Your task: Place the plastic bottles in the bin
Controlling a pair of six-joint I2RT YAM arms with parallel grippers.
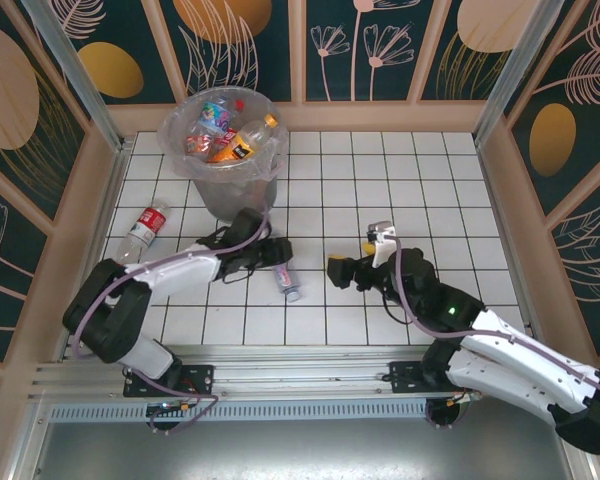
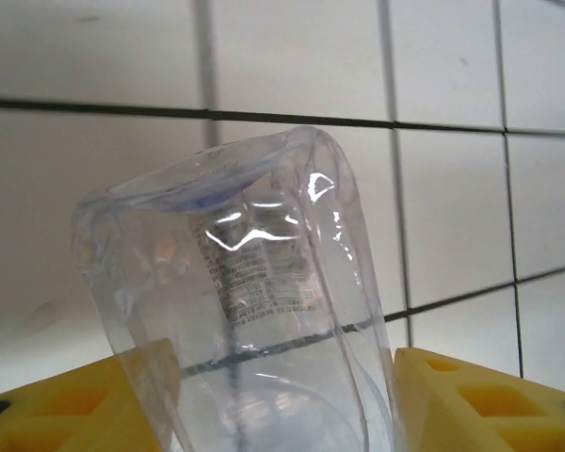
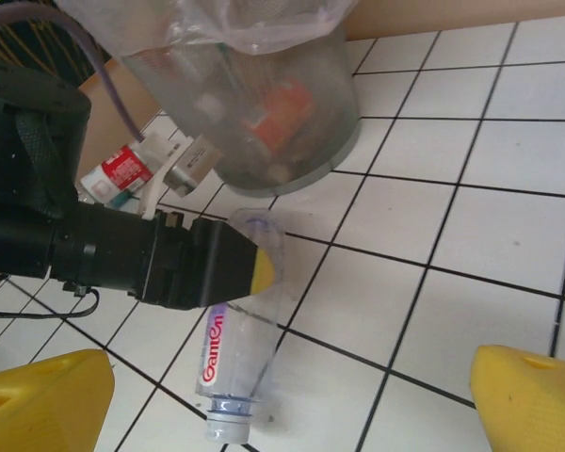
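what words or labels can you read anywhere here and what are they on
"Ganten": red letters along the clear bottle held in the left hand.
Fine print on that bottle's label, left wrist view: too blurred to read.
Red-label bottle lying beside the bin: white marks, too small to read.
Orange bottle in the bin: label too small to read.

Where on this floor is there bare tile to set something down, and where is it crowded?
Free: far-right tiles between the bin and the right wall; also the near tiles between the arm bases. Crowded: centre, where the left tool grips the clear bottle beside the open right tool; left side holds the red-label bottle.
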